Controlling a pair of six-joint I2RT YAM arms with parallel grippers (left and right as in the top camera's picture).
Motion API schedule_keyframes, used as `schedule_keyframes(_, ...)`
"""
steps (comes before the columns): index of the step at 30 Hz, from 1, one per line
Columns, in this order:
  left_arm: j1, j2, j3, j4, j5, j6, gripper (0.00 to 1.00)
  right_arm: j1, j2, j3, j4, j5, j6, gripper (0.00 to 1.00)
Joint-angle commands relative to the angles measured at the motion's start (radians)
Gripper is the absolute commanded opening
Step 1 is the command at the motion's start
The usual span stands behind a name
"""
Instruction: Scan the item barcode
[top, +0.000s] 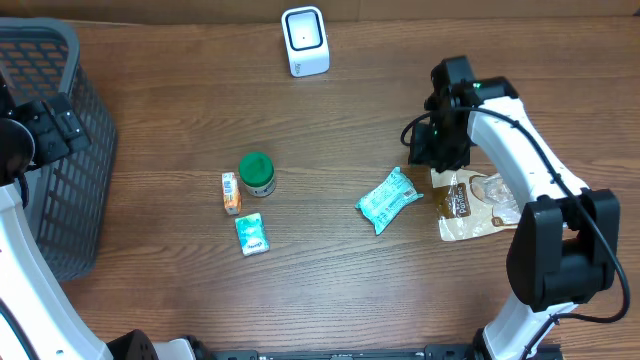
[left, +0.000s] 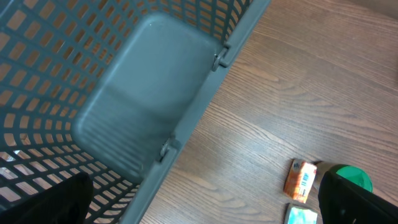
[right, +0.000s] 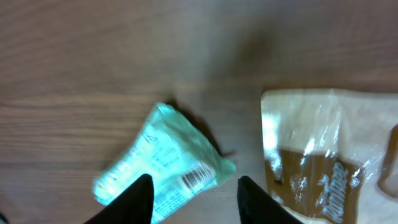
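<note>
Hovering right jaws parted above teal packet (right: 161, 168), brown pouch (right: 323, 143) just beside, left jaws spread near basket (left: 149, 81)

Looks like a mock shop checkout set up in a robot lab. Shop cues: white barcode scanner (top: 305, 40) standing at the far edge of the wood-grain table (top: 180, 90), grey plastic shopping basket (top: 70, 200) at the left, and small packaged goods lying loose: green-lidded jar (top: 257, 174), orange carton (top: 231, 192), teal sachet (top: 252, 234), teal packet (top: 388, 200) with a printed barcode, brown-and-clear pouch (top: 475, 205). Lab cues: white left arm (top: 15, 250) and right arm (top: 510, 140) at the table.
</note>
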Motion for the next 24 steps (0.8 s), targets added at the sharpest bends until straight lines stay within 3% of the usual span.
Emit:
schedule_keyframes(1, 0.003, 0.003, 0.014, 0.002, -0.009, 0.022, 0.99, 0.008, -0.029, -0.069, -0.011, 0.062, 0.086, 0.34)
schedule_keyframes(5, 0.003, 0.003, 0.014, 0.002, -0.009, 0.022, 0.99, 0.009, -0.029, -0.106, -0.069, 0.141, 0.188, 0.14)
schedule_keyframes(9, 0.003, 0.003, 0.014, 0.002, -0.009, 0.022, 1.0, 0.011, -0.029, -0.108, -0.098, 0.151, 0.215, 0.05)
schedule_keyframes(24, 0.003, 0.003, 0.014, 0.002, -0.009, 0.022, 1.0, 0.069, -0.029, -0.258, 0.109, 0.148, 0.297, 0.04)
